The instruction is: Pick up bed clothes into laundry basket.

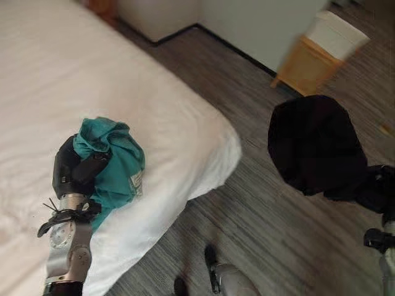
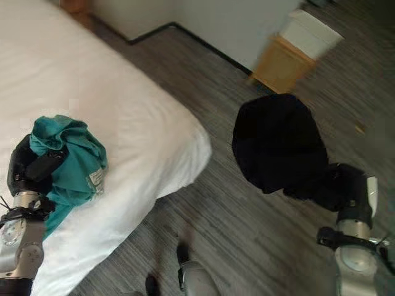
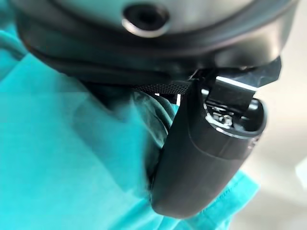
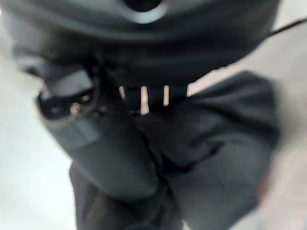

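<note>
- The left hand is curled tight round a bunched teal cloth; the thumb presses into the cloth in the left wrist view
- The teal cloth sits in a lump over the white bed, near the bed's rounded corner; a small white tag shows on its side
- The right hand holds a black cloth up over the grey wood floor, well apart from the bed; its fingers are wrapped in the dark folds in the right wrist view
- A tan basket with a white liner stands on the floor by the wall, past the black cloth
</note>
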Available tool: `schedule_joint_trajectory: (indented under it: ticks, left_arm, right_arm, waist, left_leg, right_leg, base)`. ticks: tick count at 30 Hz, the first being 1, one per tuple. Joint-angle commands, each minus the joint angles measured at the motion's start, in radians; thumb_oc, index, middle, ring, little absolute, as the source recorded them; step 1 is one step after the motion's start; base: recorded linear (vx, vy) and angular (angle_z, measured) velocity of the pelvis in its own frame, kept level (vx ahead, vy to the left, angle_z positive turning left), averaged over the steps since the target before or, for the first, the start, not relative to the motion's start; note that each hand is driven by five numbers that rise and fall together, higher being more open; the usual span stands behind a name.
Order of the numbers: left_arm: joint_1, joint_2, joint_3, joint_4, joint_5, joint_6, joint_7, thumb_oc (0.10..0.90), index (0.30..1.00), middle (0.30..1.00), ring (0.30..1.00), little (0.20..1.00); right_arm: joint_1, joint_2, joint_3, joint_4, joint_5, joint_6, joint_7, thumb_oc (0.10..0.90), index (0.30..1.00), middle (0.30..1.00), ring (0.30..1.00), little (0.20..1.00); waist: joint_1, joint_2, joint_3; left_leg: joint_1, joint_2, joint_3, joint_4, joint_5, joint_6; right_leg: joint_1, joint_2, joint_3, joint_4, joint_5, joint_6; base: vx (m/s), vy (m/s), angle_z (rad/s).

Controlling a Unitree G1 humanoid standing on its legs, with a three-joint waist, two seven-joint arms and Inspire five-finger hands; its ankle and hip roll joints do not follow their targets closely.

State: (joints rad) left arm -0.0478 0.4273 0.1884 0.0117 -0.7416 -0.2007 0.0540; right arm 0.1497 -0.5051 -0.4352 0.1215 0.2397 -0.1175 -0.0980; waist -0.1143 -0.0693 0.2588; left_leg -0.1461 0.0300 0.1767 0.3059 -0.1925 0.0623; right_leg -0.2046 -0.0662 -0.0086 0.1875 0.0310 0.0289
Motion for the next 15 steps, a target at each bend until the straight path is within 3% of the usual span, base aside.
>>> schedule_joint_trajectory:
  ticks: [1, 3, 5, 7, 9, 10, 11, 12, 15]
  left_arm:
    - [0.015, 0.016, 0.08, -0.17, 0.036, -0.121, -0.018, 0.4, 0.3, 0.3, 0.3, 0.3]
    - [0.032, 0.019, 0.079, -0.188, 0.042, -0.118, -0.027, 0.4, 0.3, 0.3, 0.3, 0.3]
    - [0.048, 0.031, 0.083, -0.2, 0.062, -0.116, -0.022, 0.4, 0.3, 0.3, 0.3, 0.3]
    - [0.046, 0.036, 0.091, -0.208, 0.069, -0.115, -0.01, 0.4, 0.3, 0.3, 0.3, 0.3]
    - [0.033, 0.026, 0.079, -0.195, 0.063, -0.112, -0.009, 0.4, 0.3, 0.3, 0.3, 0.3]
    - [0.028, 0.013, 0.062, -0.194, 0.069, -0.106, -0.001, 0.4, 0.3, 0.3, 0.3, 0.3]
    - [0.029, -0.002, 0.049, -0.195, 0.083, -0.106, 0.01, 0.4, 0.3, 0.3, 0.3, 0.3]
    - [0.03, -0.023, 0.035, -0.197, 0.09, -0.096, 0.015, 0.4, 0.3, 0.3, 0.3, 0.3]
    - [0.083, -0.035, 0.051, -0.209, 0.126, -0.073, 0.011, 0.4, 0.3, 0.3, 0.3, 0.3]
  right_arm:
    - [-0.073, -0.115, -0.087, -0.101, 0.005, -0.115, -0.058, 0.4, 0.3, 0.3, 0.3, 0.3]
    - [-0.069, -0.072, -0.076, -0.124, 0.029, -0.117, -0.05, 0.4, 0.3, 0.3, 0.3, 0.3]
    - [-0.081, -0.04, -0.05, -0.137, 0.083, -0.124, -0.045, 0.4, 0.3, 0.3, 0.3, 0.3]
    - [-0.067, -0.007, -0.009, -0.177, 0.146, -0.125, -0.01, 0.4, 0.3, 0.3, 0.3, 0.3]
    - [-0.055, 0.005, 0.006, -0.209, 0.203, -0.125, 0.011, 0.4, 0.3, 0.3, 0.3, 0.3]
    - [-0.07, -0.002, 0.032, -0.216, 0.238, -0.128, 0.01, 0.4, 0.3, 0.3, 0.3, 0.3]
    - [-0.103, -0.004, 0.073, -0.212, 0.281, -0.141, 0.024, 0.4, 0.3, 0.3, 0.3, 0.3]
    - [-0.127, -0.016, 0.087, -0.211, 0.308, -0.14, 0.026, 0.4, 0.3, 0.3, 0.3, 0.3]
    - [-0.117, 0.007, 0.089, -0.253, 0.327, -0.128, 0.056, 0.4, 0.3, 0.3, 0.3, 0.3]
  waist:
    - [0.005, 0.03, -0.117]
    - [0.003, 0.011, -0.143]
    - [0.016, -0.001, -0.161]
    - [0.011, -0.012, -0.16]
    - [0.005, -0.022, -0.156]
    - [0.013, -0.027, -0.142]
    - [0.048, -0.029, -0.124]
    - [0.062, -0.033, -0.107]
    - [0.06, -0.034, -0.115]
  left_leg:
    - [0.218, 0.038, 0.127, -0.344, 0.173, -0.085]
    - [0.211, 0.049, 0.169, -0.333, 0.173, -0.093]
    - [0.204, 0.075, 0.219, -0.351, 0.204, -0.117]
    - [0.194, 0.127, 0.257, -0.343, 0.252, -0.151]
    - [0.179, 0.159, 0.244, -0.31, 0.288, -0.173]
    - [0.162, 0.143, 0.178, -0.269, 0.272, -0.165]
    - [0.15, 0.089, 0.014, -0.211, 0.257, -0.158]
    - [0.126, 0.052, -0.074, -0.169, 0.228, -0.15]
    - [0.125, -0.021, -0.144, -0.138, 0.158, -0.121]
  right_leg:
    - [0.148, -0.158, -0.065, 0.096, 0.051, 0.137]
    - [0.19, -0.156, -0.024, 0.039, 0.068, 0.162]
    - [0.232, -0.165, -0.058, -0.087, 0.049, 0.18]
    - [0.256, -0.107, -0.033, -0.184, -0.009, 0.153]
    - [0.269, -0.076, -0.019, -0.203, -0.029, 0.124]
    - [0.266, -0.065, 0.002, -0.199, -0.028, 0.109]
    - [0.258, -0.046, 0.041, -0.19, -0.022, 0.099]
    - [0.244, -0.04, 0.061, -0.183, -0.005, 0.089]
    - [0.23, -0.021, 0.085, -0.192, 0.01, 0.075]
  base:
    - [-0.15, -0.221, -1.79]
    - [-0.16, -0.27, -1.23]
    - [-0.21, -0.313, -0.9]
    - [-0.17, -0.396, -0.94]
    - [-0.1, -0.316, -0.39]
    - [-0.14, -0.245, -0.11]
    - [-0.22, -0.266, -0.28]
    - [-0.16, -0.243, -0.88]
    - [-0.14, -0.119, -0.63]
